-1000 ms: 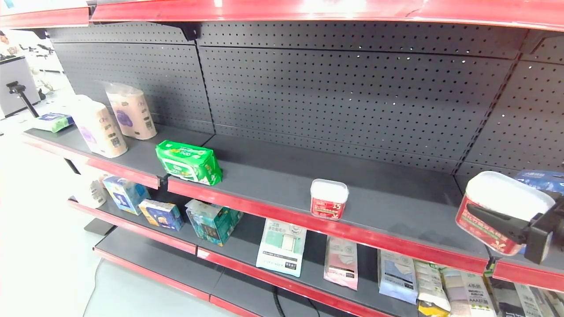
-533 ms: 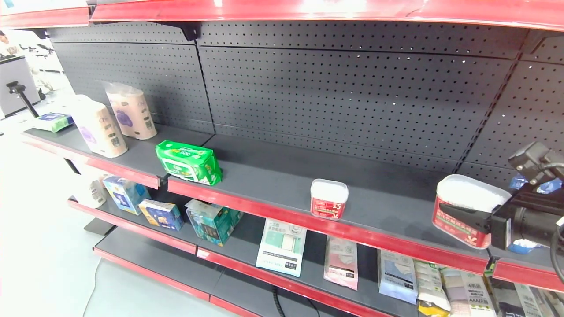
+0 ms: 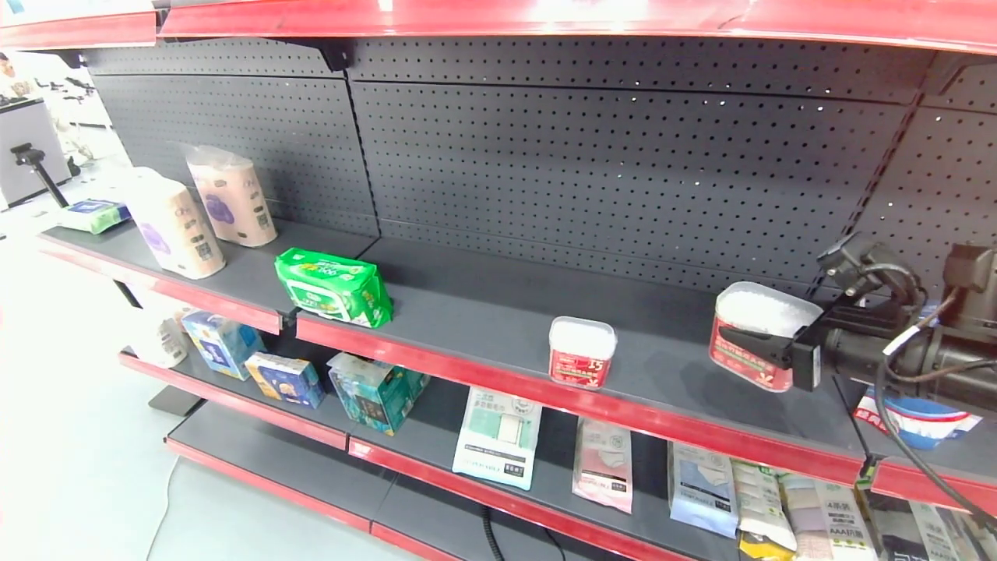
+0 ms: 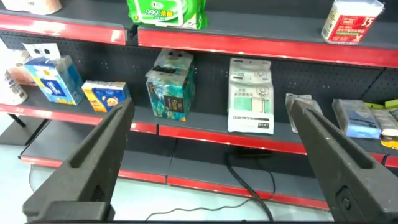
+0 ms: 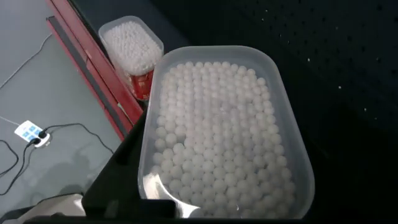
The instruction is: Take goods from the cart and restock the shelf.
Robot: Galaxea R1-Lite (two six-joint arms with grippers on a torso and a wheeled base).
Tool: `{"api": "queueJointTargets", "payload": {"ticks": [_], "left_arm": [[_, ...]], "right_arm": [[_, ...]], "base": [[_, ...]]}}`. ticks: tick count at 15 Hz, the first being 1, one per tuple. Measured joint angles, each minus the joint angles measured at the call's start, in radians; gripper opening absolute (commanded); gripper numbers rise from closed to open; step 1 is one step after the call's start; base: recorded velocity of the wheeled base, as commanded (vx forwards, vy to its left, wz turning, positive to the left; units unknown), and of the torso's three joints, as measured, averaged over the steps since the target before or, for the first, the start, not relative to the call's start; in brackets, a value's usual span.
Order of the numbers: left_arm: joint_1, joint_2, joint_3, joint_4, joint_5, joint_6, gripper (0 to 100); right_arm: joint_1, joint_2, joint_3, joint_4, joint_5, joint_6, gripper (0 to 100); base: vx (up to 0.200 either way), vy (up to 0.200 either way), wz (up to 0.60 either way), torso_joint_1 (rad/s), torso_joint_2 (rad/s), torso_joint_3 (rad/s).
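The tub [image 3: 763, 318] is held upright at the right middle of the head view, over the shelf [image 3: 467, 304], its long red-labelled side turned toward the red front lip [image 3: 498, 379], clamped between the fingers [image 3: 759, 353] of the right gripper [image 3: 752, 339]. White balls are seen through its clear top (a twin tub [image 3: 581, 352] stands left of it), and bare shelf is left between them and back to the pegboard [image 3: 592, 171]. The left gripper [image 4: 211, 155] is spread wide, empty.

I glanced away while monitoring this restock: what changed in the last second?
The right gripper, still shut on the held tub, carried it left and deeper over the shelf, nearer the standing tub. The standing tub and green wipes pack stayed put.
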Motion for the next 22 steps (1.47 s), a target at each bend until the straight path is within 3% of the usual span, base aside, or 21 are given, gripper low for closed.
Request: {"api": "queueJointTargets", "payload": {"ticks": [5,9,16,22], "left_arm": [[0.0,0.0,0.0,0.0,0.0,0.0,100],[0.0,0.001,0.0,0.0,0.0,0.0,100],[0.0,0.002,0.0,0.0,0.0,0.0,100],[0.0,0.002,0.0,0.0,0.0,0.0,100]], "right_arm": [[0.01,0.144,-0.088,-0.053,0.102,-0.005,0],[-0.007,0.264,-0.211,-0.091,0.21,-0.087,0],[0.091,0.409,-0.389,-0.091,0.217,-0.088,0],[0.084,0.532,-0.523,-0.087,0.218,-0.087,0]], "base": [[0.0,0.0,0.0,0.0,0.0,0.0],[0.0,0.0,0.0,0.0,0.0,0.0],[0.0,0.0,0.0,0.0,0.0,0.0],[0.0,0.0,0.0,0.0,0.0,0.0]]}}
